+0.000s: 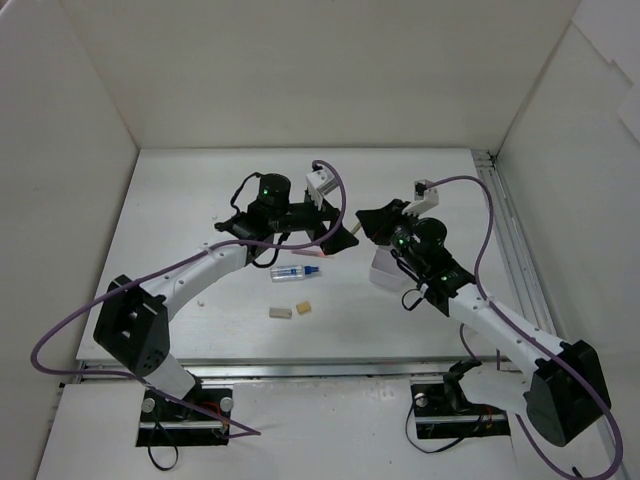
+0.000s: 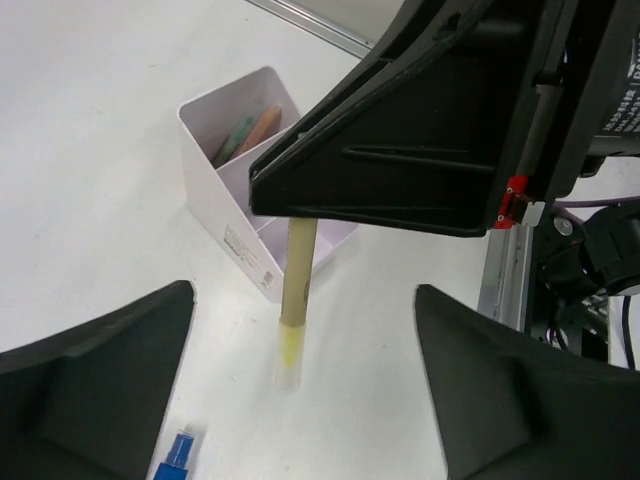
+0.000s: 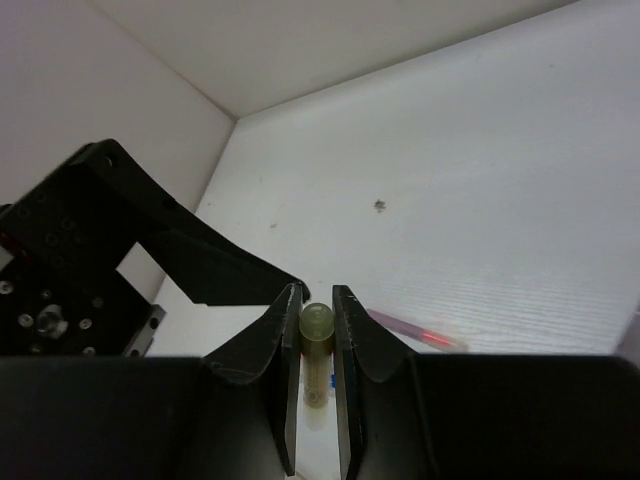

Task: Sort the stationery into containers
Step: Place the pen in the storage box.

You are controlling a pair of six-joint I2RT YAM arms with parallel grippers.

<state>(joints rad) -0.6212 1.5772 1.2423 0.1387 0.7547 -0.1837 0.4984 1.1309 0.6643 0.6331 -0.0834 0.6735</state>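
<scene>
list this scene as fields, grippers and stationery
left gripper: open, holding nothing
right gripper: shut on pale yellow pen
pale yellow pen: hangs below right gripper, near white divided box
white divided box: coloured pens in one compartment
loose on table: clear tube with blue end, beige eraser blocks, red pen

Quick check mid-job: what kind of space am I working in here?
Most likely a lab robot test cell: white panel walls boxing in a white table, an aluminium rail along its right edge.
</scene>
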